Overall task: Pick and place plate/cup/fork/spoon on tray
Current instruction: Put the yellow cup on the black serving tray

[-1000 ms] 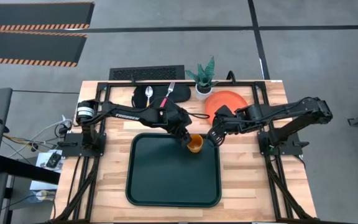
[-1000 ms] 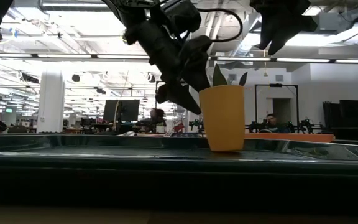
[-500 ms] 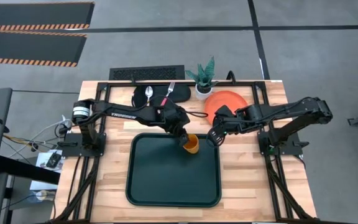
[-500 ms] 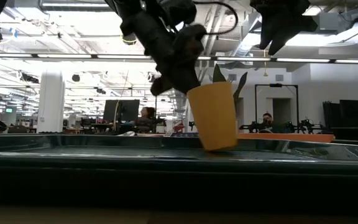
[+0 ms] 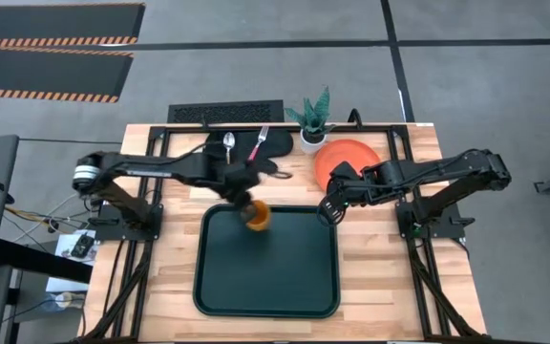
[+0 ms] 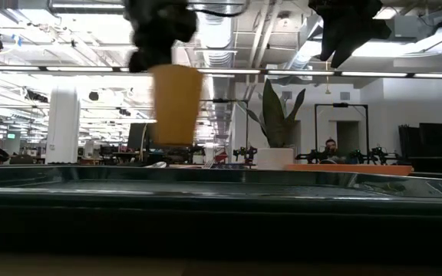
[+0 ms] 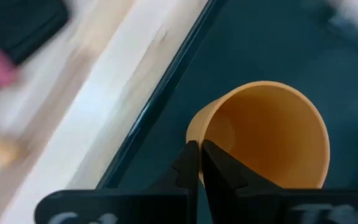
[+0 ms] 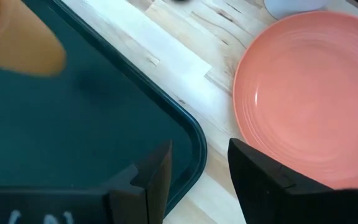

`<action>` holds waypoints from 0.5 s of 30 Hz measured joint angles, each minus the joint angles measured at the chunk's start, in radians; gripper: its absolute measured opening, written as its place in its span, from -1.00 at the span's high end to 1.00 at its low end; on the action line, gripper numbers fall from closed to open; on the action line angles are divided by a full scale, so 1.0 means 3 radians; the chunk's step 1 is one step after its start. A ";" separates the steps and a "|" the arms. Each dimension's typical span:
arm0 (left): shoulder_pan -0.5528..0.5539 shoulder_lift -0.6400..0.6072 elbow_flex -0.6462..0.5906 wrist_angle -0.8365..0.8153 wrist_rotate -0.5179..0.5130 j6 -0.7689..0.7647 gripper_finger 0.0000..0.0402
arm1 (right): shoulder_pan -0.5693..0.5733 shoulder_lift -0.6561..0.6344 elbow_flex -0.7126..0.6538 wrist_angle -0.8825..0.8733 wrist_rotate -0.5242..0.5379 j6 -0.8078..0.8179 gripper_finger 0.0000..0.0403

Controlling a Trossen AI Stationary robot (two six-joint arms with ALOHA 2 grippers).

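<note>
Cup aloft over the tray, pinched at its rim by the left gripper.

The left gripper (image 5: 243, 191) has its dark fingers (image 7: 188, 168) squeezed tight on the wall of the cup (image 6: 175, 103), one inside the mouth and one outside, and the smooth orange-yellow cylinder hangs clear above the dark green tray (image 5: 265, 287), over its far left part. On the wooden slatted surface (image 5: 380, 277) the right gripper (image 5: 329, 208) hovers just off the tray's far right corner, fingers (image 8: 154, 177) spread apart with nothing between them. Just past it lies the round, flat orange plate (image 5: 347, 159), faintly ringed. Spoon (image 5: 228, 143) and fork (image 5: 260, 141) rest on the black mitt (image 5: 246, 148) at the far edge.
</note>
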 joint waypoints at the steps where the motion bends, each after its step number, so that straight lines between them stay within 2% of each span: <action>1: -0.0008 -0.0094 -0.0034 -0.0097 -0.0026 0.0004 1.00 | -0.0002 0.0000 0.0000 0.0000 0.0016 -0.0002 0.10; 4: 0.0017 -0.0447 -0.0246 -0.0250 -0.0032 -0.0098 1.00 | -0.0002 -0.0001 0.0000 0.0009 0.0097 -0.0008 0.10; 10: 0.0014 -0.1212 -0.1090 -0.0104 -0.0138 -0.0589 1.00 | -0.0002 0.0000 0.0000 0.0017 0.0156 -0.0010 0.10; 15: 0.0016 -0.1576 -0.1683 0.0134 -0.0227 -0.0945 1.00 | -0.0040 0.0000 0.0000 0.0033 0.0159 -0.0037 0.10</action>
